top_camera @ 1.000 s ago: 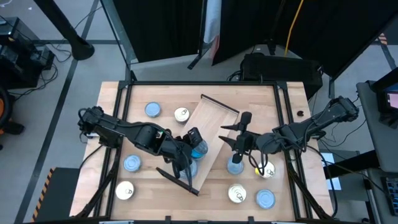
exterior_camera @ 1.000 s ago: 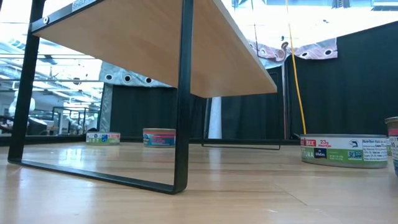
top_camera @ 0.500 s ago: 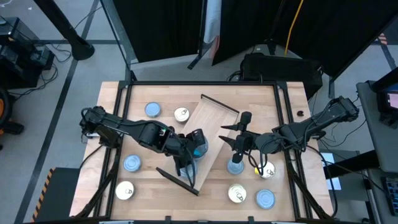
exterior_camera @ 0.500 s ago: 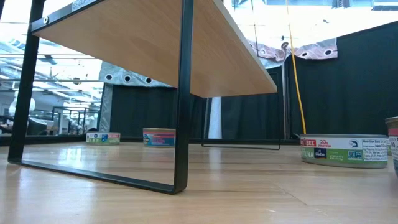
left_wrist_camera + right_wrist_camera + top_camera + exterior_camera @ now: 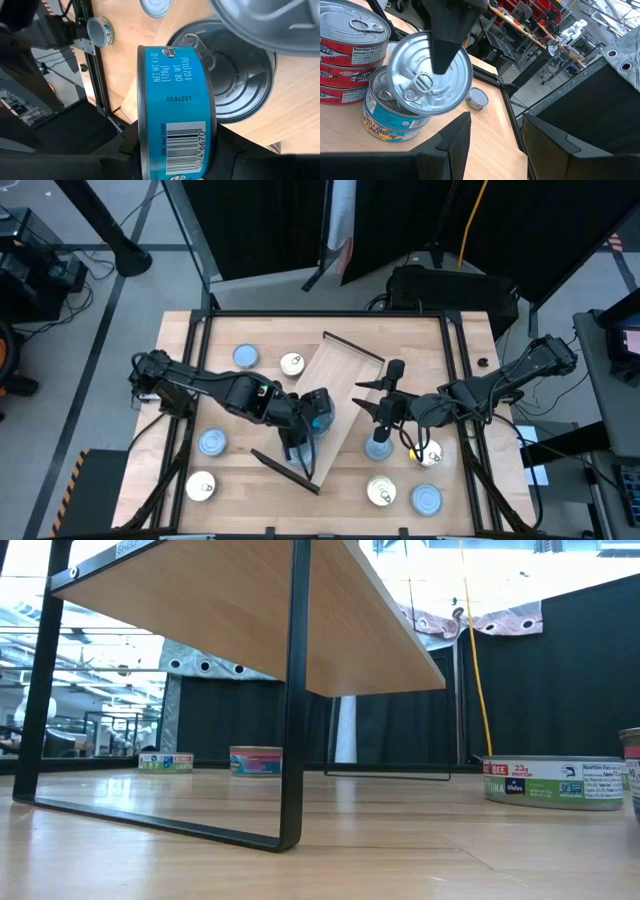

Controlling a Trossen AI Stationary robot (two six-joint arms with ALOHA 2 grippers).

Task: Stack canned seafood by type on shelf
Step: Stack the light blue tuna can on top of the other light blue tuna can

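Floor [image 5: 120, 280]: grey, you see it all round the table; dark cables trail at your 9 o'clock.
Curtains [image 5: 560, 690]: black drapes hang behind the table at 12 o'clock, with a pale gap [image 5: 342, 225] between two panels.
Yellow cord [image 5: 476, 660]: hangs straight down at 1 o'clock in front of the drape.
Light: bright from overhead at your upper left in the low view.
Far room [image 5: 540, 20]: you can make out desks, chairs and a small white figure.
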